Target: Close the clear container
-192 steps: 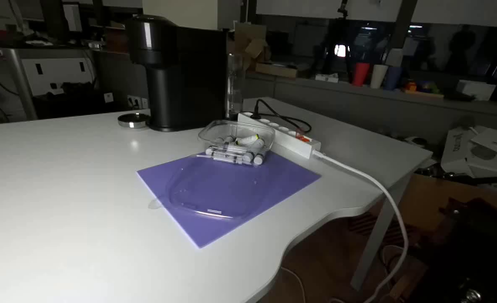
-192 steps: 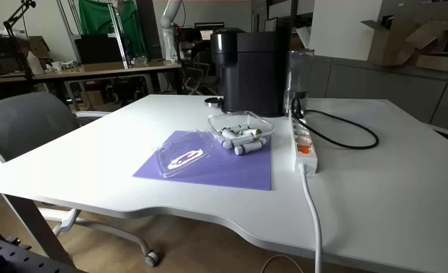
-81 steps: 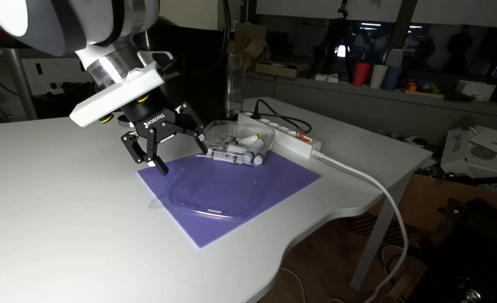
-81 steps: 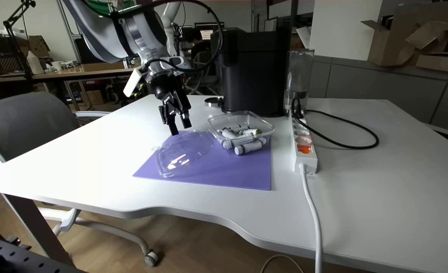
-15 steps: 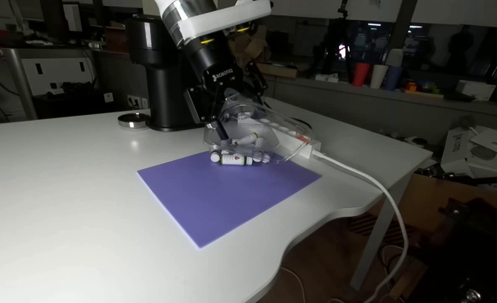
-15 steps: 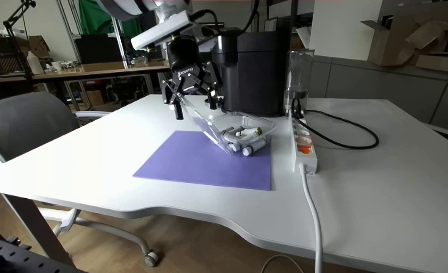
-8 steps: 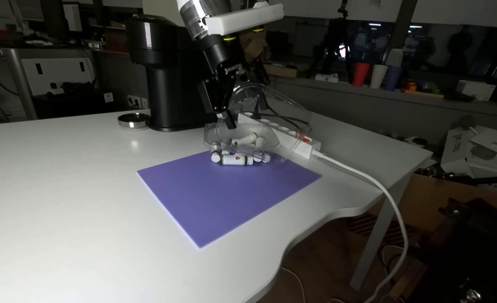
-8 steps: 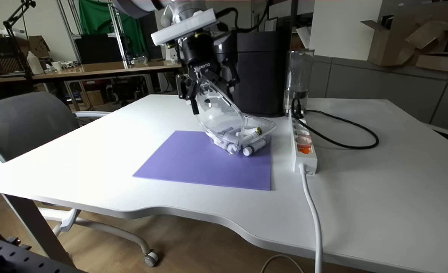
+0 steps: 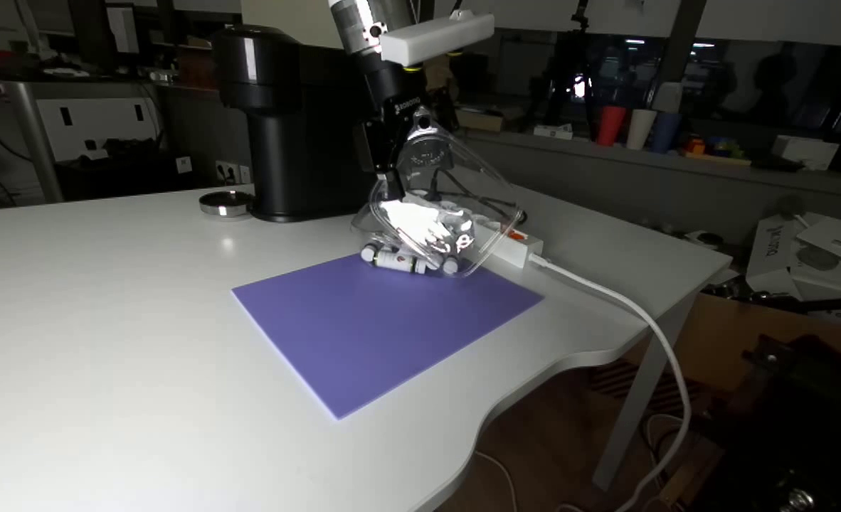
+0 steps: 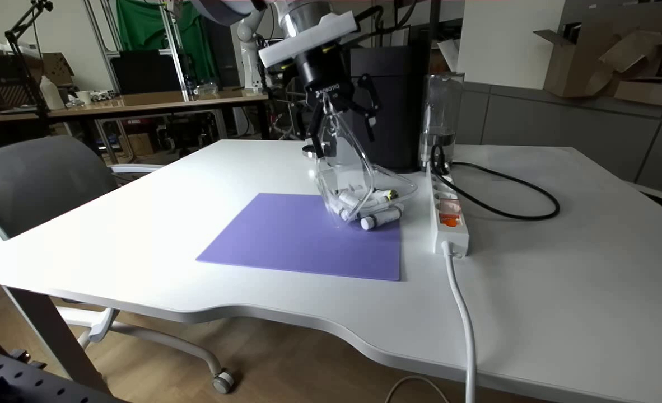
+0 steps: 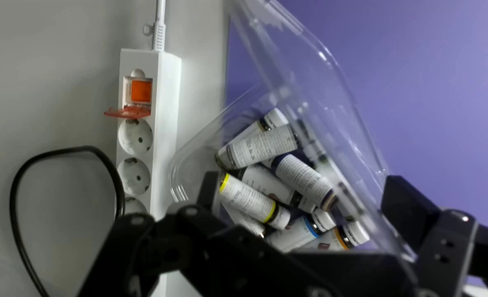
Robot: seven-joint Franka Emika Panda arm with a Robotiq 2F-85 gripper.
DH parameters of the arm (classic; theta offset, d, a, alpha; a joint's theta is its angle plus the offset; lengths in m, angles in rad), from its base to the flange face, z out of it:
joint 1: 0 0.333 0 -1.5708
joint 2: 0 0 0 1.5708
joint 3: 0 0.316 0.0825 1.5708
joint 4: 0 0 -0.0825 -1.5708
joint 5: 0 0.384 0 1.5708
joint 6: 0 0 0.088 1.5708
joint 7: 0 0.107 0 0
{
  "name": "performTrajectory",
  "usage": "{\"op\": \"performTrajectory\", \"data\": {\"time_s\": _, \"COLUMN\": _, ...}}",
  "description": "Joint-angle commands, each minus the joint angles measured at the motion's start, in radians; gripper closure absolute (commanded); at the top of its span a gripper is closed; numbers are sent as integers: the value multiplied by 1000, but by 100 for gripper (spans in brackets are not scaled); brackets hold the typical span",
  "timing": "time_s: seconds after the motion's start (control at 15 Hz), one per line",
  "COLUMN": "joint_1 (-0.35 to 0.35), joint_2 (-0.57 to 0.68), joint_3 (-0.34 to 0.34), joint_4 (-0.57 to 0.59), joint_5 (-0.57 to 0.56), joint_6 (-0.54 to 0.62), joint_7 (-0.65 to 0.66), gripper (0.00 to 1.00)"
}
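The clear container [image 10: 406, 196] is a low see-through tub on the back part of the purple sheet, with several small labelled bottles lying in it; it also shows in the wrist view [image 11: 185, 181]. Its thin clear lid [image 10: 343, 162] stands steeply on edge over the container's side, in both exterior views. The lid's upper end reaches up between my gripper's [image 10: 345, 142] fingers, close to its palm. The fingers are wide apart in the wrist view [image 11: 304, 189], and the lid passes near one finger, not clamped. I cannot tell whether the lid's lower edge touches the sheet or the tub.
The white power strip [image 10: 448, 215] with its cables lies close beside the container. The tall black coffee machine [image 9: 271, 156] stands behind my gripper. A small metal dish [image 9: 225, 204] sits at its foot. The purple sheet [image 9: 385, 334] extends in front of the container.
The lid lay flat on the sheet at first; it is now raised and steep. In the last second my gripper moved up and towards the power strip, and the container shifted slightly that way.
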Motion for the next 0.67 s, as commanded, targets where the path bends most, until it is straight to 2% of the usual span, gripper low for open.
{"op": "performTrajectory", "data": {"time_s": 0.0, "joint_1": -26, "joint_2": 10, "joint_3": -7, "joint_4": 20, "joint_5": -4, "joint_6": 42, "joint_7": -49, "gripper": 0}}
{"op": "performTrajectory", "data": {"time_s": 0.6, "joint_1": -111, "joint_2": 36, "joint_3": 34, "joint_4": 66, "joint_5": 70, "joint_6": 25, "joint_7": -397, "gripper": 0}}
